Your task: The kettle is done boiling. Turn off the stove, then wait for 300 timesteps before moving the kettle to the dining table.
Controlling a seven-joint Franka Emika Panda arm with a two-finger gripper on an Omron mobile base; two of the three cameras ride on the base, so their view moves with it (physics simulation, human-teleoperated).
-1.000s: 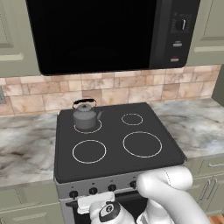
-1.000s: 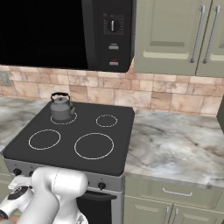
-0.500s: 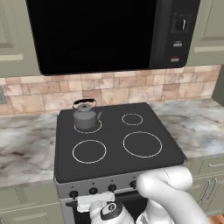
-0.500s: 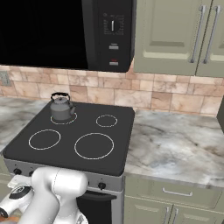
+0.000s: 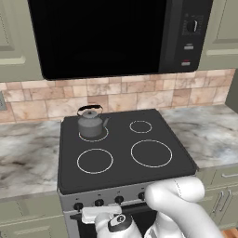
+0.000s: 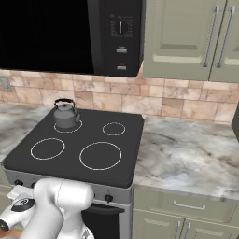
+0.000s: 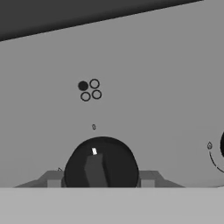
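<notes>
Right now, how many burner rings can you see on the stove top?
4 on the stove: back left under the kettle, back right, front left, front right. None looks hidden.

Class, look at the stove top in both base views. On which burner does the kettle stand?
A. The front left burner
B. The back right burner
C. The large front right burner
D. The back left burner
D: the kettle stands on the ring at the back left of the stove, next to the tiled wall, and the other three white rings are bare.
</notes>
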